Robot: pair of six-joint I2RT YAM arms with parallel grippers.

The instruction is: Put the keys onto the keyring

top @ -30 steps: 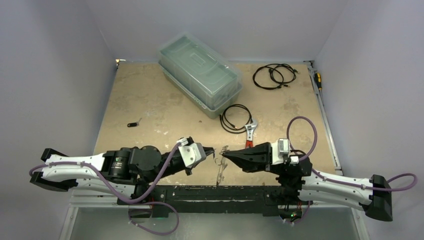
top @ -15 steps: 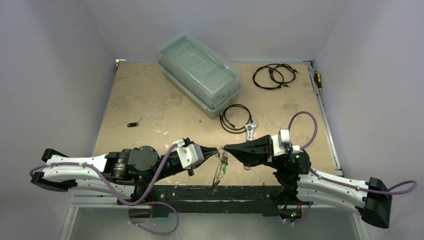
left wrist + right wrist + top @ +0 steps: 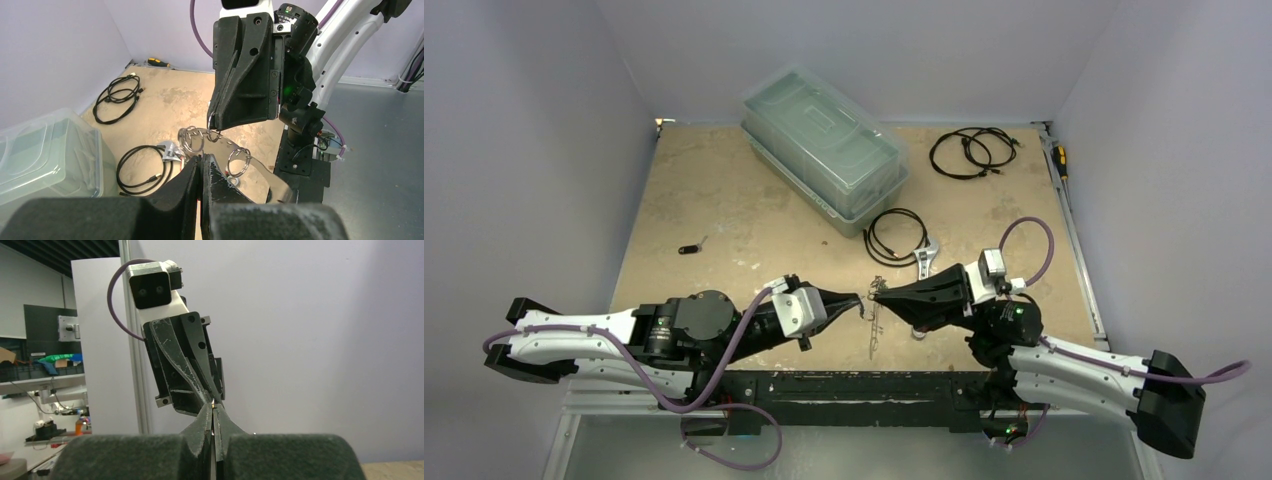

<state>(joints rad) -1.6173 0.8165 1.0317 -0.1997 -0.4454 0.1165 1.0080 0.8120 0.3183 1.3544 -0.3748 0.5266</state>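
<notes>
The keyring [image 3: 872, 325] hangs on edge above the table's near edge, between the two gripper tips. In the left wrist view it is a silvery band [image 3: 260, 167] carrying small wire rings [image 3: 239, 161]. My left gripper [image 3: 860, 303] is shut, its tips [image 3: 201, 159] just short of the band's rim. My right gripper [image 3: 874, 292] is also shut, meeting the band from the opposite side [image 3: 213, 125]. A glint of metal shows between its closed tips [image 3: 214, 404]. One small dark key [image 3: 689, 249] lies alone on the table at the left.
A clear lidded plastic box [image 3: 824, 150] stands at the back. A black coiled cable [image 3: 897, 237] and a red-handled wrench [image 3: 924, 265] lie just beyond the right gripper. Another cable bundle [image 3: 971, 152] and a screwdriver [image 3: 1059, 160] lie at the back right.
The two gripper tips are still a little apart near the keyring's top. The right arm turned a little. The keyring now hangs more upright between them.
</notes>
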